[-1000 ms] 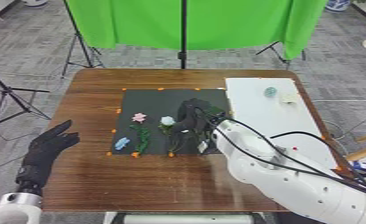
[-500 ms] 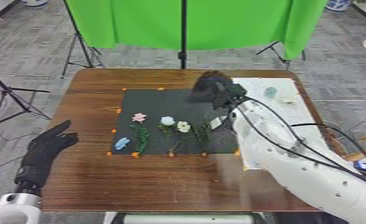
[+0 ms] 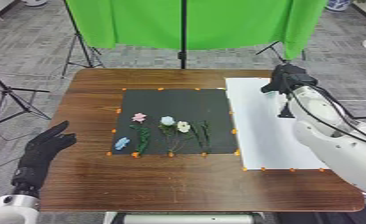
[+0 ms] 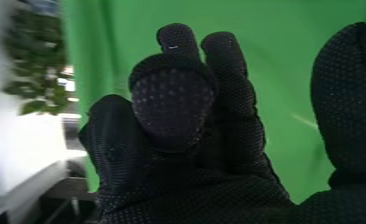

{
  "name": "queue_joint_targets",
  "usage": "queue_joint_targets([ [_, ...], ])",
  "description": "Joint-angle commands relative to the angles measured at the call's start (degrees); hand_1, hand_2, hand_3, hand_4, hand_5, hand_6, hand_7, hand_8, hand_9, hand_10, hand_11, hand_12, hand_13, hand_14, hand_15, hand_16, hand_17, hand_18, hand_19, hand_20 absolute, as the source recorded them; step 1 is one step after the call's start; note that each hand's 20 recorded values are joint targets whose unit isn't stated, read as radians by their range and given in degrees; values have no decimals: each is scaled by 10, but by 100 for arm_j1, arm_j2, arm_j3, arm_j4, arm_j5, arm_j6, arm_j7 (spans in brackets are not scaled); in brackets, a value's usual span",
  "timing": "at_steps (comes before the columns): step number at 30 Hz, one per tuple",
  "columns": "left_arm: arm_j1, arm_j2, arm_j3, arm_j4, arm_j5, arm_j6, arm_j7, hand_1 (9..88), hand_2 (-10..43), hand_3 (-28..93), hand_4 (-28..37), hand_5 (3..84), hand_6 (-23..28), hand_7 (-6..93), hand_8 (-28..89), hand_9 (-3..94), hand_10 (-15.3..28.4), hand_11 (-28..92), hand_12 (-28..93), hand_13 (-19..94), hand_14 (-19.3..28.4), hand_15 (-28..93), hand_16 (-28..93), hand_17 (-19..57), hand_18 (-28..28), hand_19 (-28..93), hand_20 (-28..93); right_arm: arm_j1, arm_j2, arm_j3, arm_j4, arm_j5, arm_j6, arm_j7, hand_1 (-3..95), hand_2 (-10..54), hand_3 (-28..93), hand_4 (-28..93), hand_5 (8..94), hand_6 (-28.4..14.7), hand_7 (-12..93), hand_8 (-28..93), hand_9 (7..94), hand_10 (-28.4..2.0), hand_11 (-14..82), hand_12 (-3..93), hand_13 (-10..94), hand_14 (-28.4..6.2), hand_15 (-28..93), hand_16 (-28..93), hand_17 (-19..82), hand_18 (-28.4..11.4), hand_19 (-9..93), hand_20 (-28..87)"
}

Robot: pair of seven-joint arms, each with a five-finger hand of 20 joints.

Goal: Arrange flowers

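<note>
In the head view my left hand (image 3: pixel 48 150) is held above the table's left side, fingers straight, away from the flowers. My right hand (image 3: pixel 290 77) is over the far end of the white sheet (image 3: pixel 266 135). The right wrist view has the right hand (image 4: pixel 197 165) with its fingers loosely bent and thumb apart, holding nothing. On the black mat (image 3: pixel 175 95) lie a pink flower (image 3: pixel 139 117), a blue flower (image 3: pixel 122 144), a pale blue-white flower (image 3: pixel 167 121), a cream flower (image 3: pixel 183 127) and green stems (image 3: pixel 143 140).
Orange markers line the edges of the mat and sheet on the brown table (image 3: pixel 179 185). A green cloth (image 3: pixel 233 25) hangs beyond the far edge, with tripod stands (image 3: pixel 77 45) around it.
My right hand has moved from over the mat to the right, onto the far part of the white sheet, uncovering the flowers and stems. The left hand has barely moved.
</note>
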Motion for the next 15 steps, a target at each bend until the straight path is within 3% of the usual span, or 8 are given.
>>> queue_joint_targets([
  [1,64,-70,-20,-24,63,-27,-39,306,91,689,-134,378,62,87,-59,440,145,202,95,374,180,175,-25,62,127,153,141,-112,82,102,527,-217,-189,321,300,-95,646,-130,640,-1,144,-86,695,-153,108,181,866,-53,584,333,578,-174,932,542],
  [5,90,-87,-25,-33,68,-40,-40,305,90,689,-134,378,62,87,-59,441,145,201,94,373,181,175,-25,62,126,153,141,-222,4,147,735,-237,-283,350,301,-95,646,-130,627,2,142,-88,697,-153,111,183,866,-54,590,330,578,-176,932,544],
  [6,109,-28,0,-31,23,8,-13,304,89,691,-133,378,62,87,-59,441,146,201,94,373,182,176,-25,62,126,153,141,-254,-14,134,781,-256,-272,374,309,-95,645,-131,626,7,141,-89,699,-152,113,184,866,-54,591,330,579,-176,932,544],
  [9,109,-28,-3,-36,31,-11,-32,304,90,691,-134,379,62,86,-59,441,146,201,94,373,181,176,-25,62,126,152,141,-344,-73,106,895,-211,-141,383,362,-95,658,-149,632,31,154,-107,713,-140,120,181,877,-43,593,325,587,-170,932,545],
  [15,114,-61,-25,-41,41,-22,-36,304,90,690,-135,378,62,87,-58,440,146,201,95,373,181,175,-25,62,126,153,141,-453,-160,-11,1082,93,549,253,436,-95,671,-182,651,51,189,-136,749,-125,137,177,902,-22,586,326,607,-161,932,556],
])
